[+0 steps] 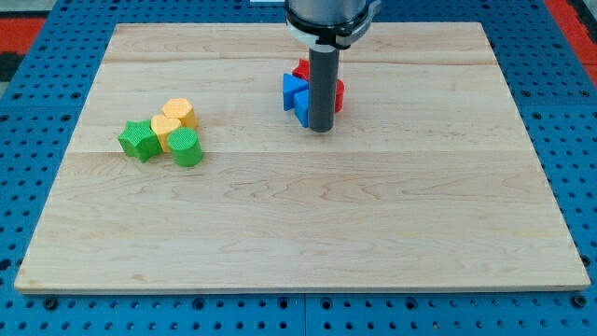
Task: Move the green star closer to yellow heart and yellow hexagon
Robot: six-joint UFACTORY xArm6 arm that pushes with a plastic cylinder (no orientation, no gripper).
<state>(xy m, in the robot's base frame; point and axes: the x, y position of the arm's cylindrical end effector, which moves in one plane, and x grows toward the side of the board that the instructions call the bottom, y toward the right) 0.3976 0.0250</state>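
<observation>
My tip [321, 129] sat among red and blue blocks [297, 93]; green star [139, 140] touched yellow heart [166, 129]. No grasping tool showed.

Dark grey straight rod [321, 93], round and smooth, flat-ended tip [321, 129], 1 white ring above the rod, wider glossy light grey round housing [331, 13] at the view's top, faint light reflections on the housing, upper part cut off by the frame
</observation>
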